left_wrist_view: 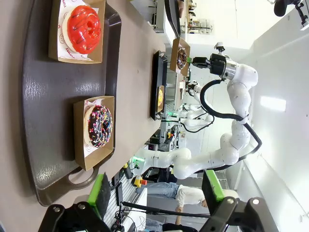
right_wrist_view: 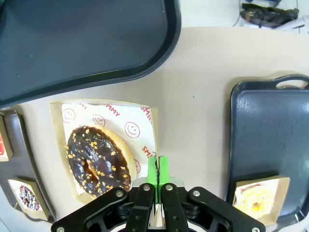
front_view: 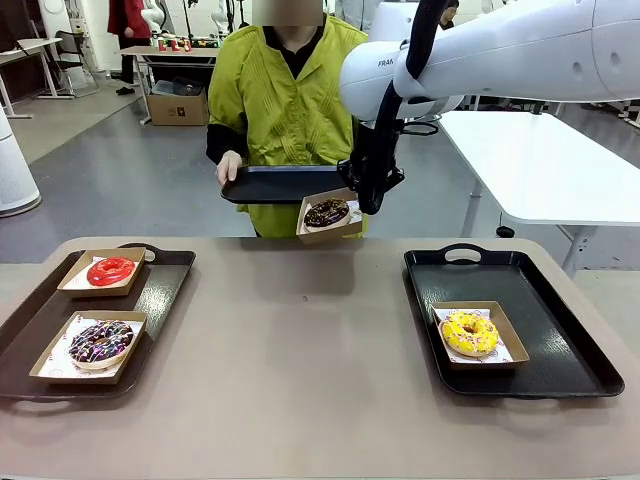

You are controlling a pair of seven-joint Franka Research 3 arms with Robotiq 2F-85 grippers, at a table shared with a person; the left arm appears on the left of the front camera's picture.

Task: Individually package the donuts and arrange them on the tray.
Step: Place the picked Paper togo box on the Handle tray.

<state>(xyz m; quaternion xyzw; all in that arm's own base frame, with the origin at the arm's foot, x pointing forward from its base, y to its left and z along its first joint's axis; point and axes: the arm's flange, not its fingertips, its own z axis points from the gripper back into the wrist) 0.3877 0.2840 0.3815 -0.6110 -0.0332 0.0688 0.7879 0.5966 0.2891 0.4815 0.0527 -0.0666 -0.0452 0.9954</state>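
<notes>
Sprinkled chocolate donut (front_view: 100,342) and red donut (front_view: 110,270) sitting boxed on the left tray (front_view: 160,290), yellow donut (front_view: 469,333) on the right tray (front_view: 560,330), right gripper (front_view: 362,200) pinching the dark chocolate donut's box (front_view: 330,228) aloft beyond, beside the person's tray (front_view: 270,185), left gripper (left_wrist_view: 157,195) hanging open.

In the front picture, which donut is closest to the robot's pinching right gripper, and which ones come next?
From the right gripper:
1. Dark chocolate donut, in the cardboard tray it holds up.
2. Yellow donut, on the right-hand tray below.
3. Red donut, far left tray.
4. Sprinkled chocolate donut, left tray, nearest the camera.
</notes>
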